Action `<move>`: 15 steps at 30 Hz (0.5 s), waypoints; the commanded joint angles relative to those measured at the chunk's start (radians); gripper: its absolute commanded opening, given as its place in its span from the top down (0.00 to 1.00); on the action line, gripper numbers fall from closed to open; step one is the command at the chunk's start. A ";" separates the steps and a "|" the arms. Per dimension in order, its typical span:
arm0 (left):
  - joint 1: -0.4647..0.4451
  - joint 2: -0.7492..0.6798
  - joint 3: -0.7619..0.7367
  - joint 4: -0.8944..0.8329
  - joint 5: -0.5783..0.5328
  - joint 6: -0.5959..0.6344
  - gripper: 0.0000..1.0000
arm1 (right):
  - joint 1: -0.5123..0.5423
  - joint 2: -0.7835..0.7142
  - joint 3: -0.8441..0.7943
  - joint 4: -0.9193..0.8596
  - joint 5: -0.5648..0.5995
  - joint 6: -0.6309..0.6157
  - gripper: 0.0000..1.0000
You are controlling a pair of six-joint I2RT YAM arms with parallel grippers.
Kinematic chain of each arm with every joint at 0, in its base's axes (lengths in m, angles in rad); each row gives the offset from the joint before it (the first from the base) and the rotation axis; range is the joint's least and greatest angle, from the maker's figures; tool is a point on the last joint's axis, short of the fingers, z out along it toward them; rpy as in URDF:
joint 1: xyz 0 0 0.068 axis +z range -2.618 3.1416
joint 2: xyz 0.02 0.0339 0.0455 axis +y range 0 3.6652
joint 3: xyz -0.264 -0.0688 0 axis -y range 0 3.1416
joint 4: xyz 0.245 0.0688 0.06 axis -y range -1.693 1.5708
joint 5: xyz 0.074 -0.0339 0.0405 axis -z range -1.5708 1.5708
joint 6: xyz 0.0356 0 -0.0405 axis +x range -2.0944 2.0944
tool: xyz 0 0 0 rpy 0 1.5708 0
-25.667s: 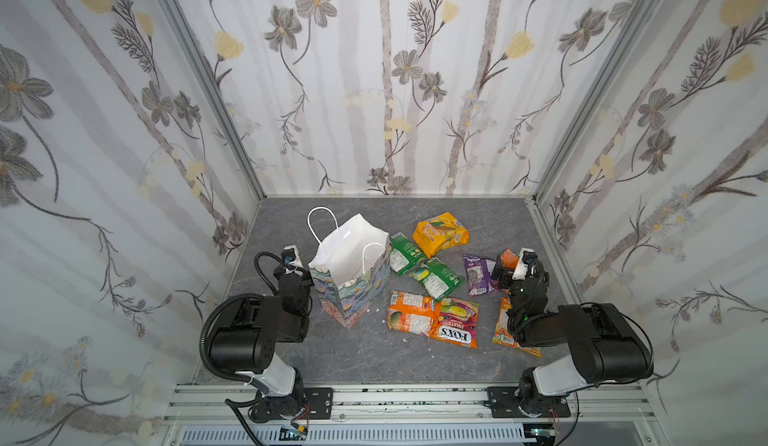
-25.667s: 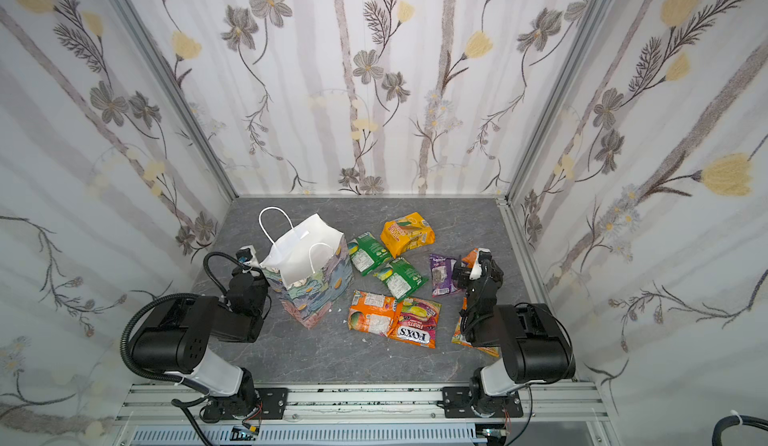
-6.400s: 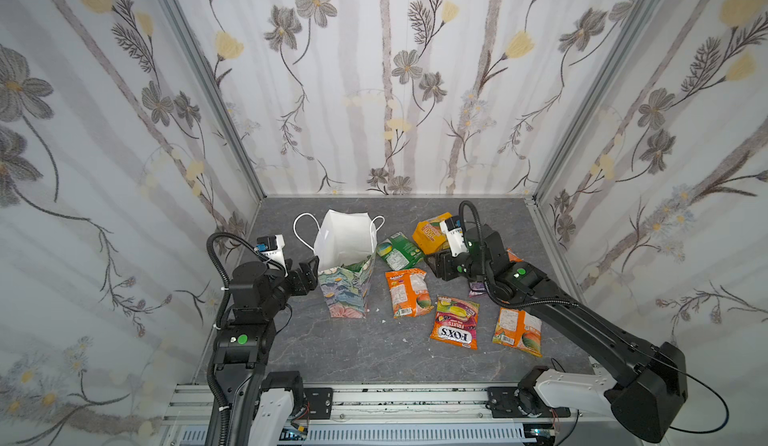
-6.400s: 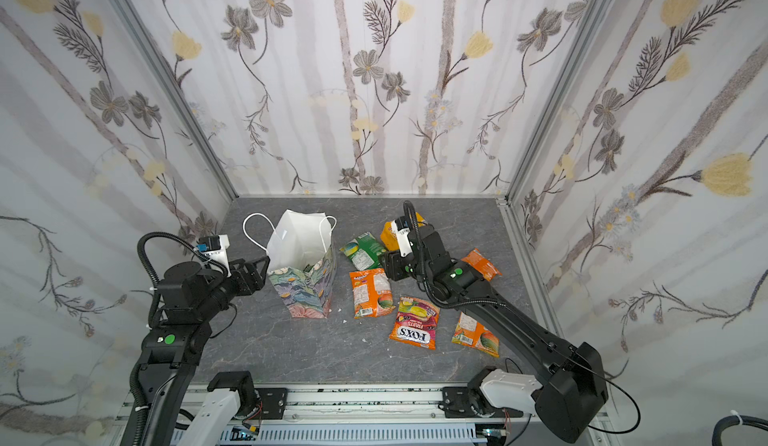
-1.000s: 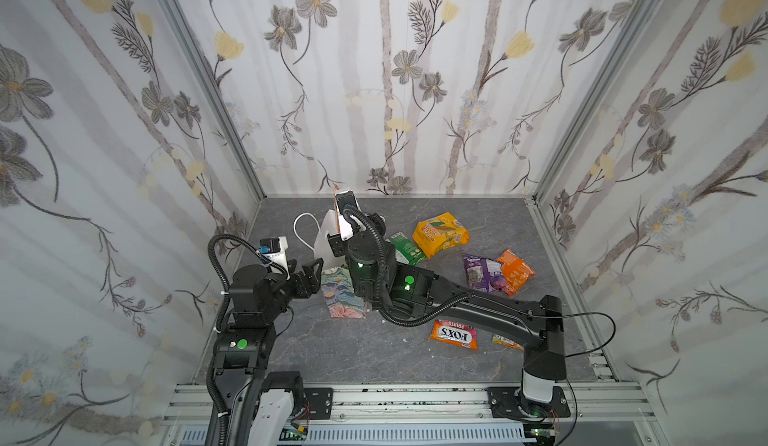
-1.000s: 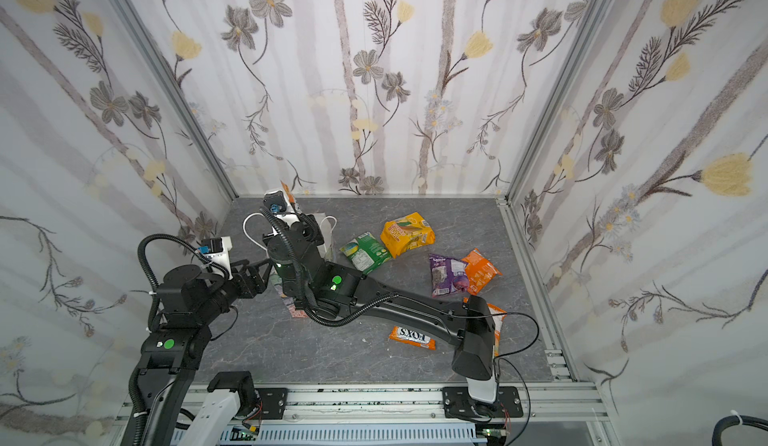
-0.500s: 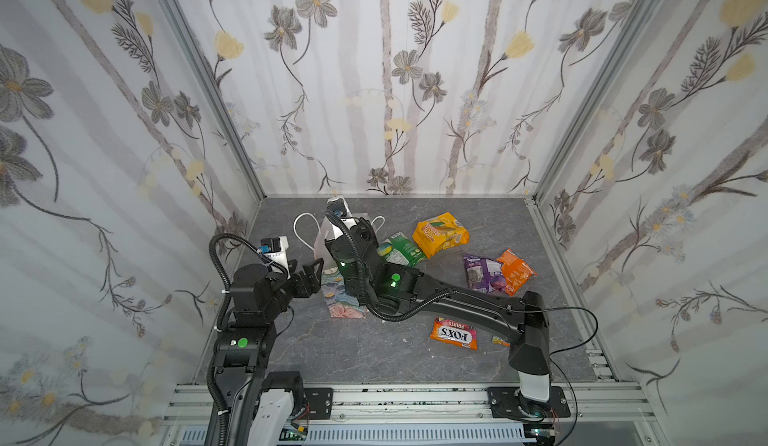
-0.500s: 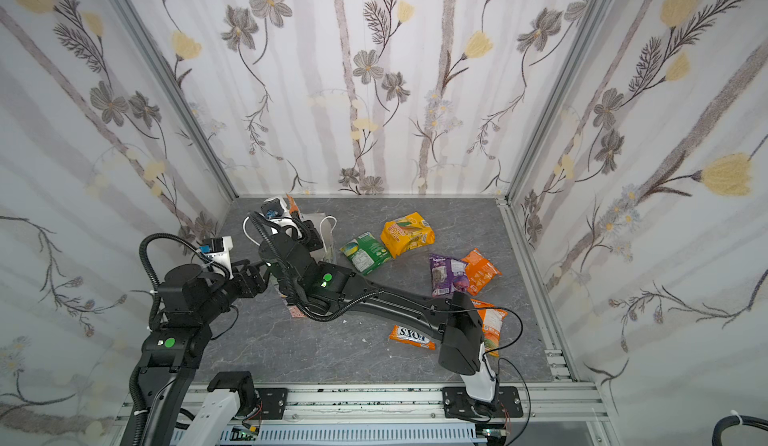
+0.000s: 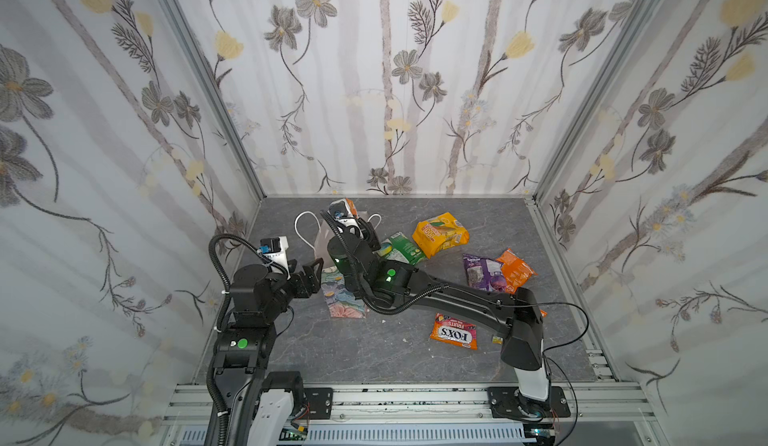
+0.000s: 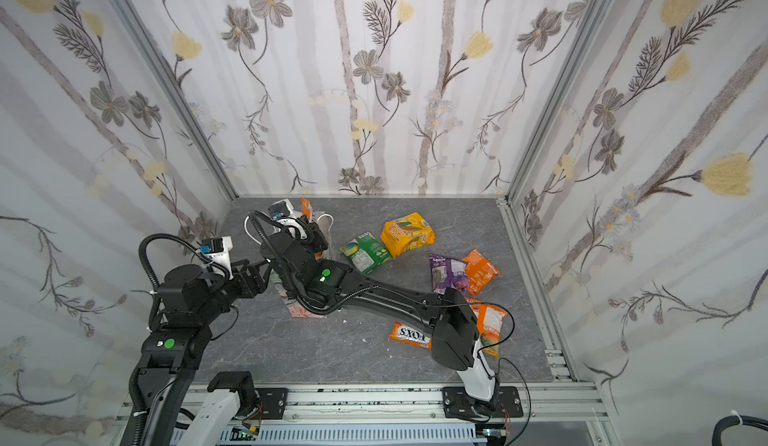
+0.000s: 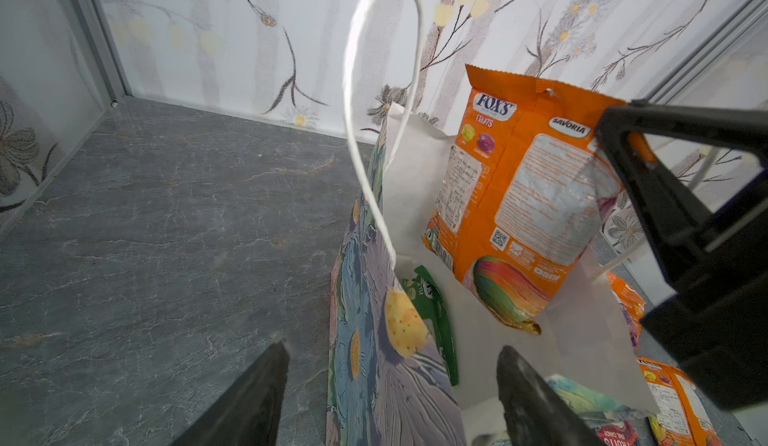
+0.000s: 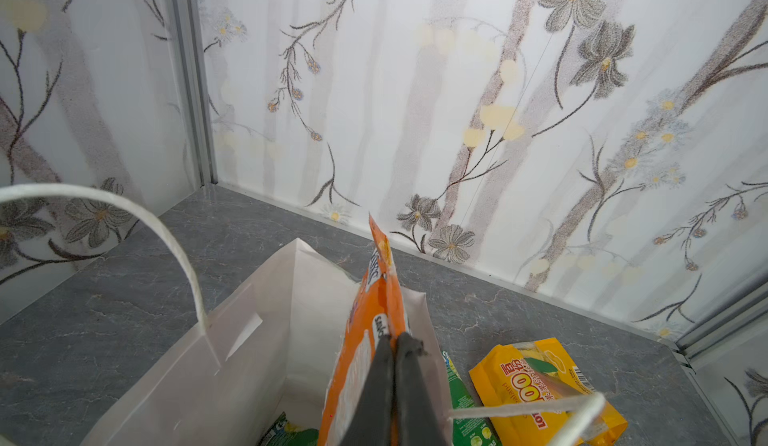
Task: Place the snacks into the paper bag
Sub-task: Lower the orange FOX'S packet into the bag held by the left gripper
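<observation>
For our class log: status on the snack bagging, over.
Right gripper shut on orange Fox's packet, hanging in paper bag mouth. Left gripper open, straddling bag wall. Nothing blocking.

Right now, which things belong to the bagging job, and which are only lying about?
Job: bag, held packet, right gripper, left gripper, packet inside, yellow packet, green packet, purple packet, orange packet, Fox's packet.
Lying about: white speck, cables, rail.
</observation>
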 commanded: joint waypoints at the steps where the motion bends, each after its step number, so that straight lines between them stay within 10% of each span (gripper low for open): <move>1: -0.001 0.001 0.005 0.026 -0.007 0.001 0.22 | -0.002 0.013 0.008 -0.004 0.021 0.030 1.00; 11: -0.003 0.001 0.005 0.025 -0.007 0.001 0.22 | -0.004 0.012 0.008 -0.045 0.007 0.064 0.99; 15: -0.005 0.002 0.005 0.026 -0.008 0.001 0.22 | 0.005 -0.006 0.006 -0.060 -0.028 0.088 0.82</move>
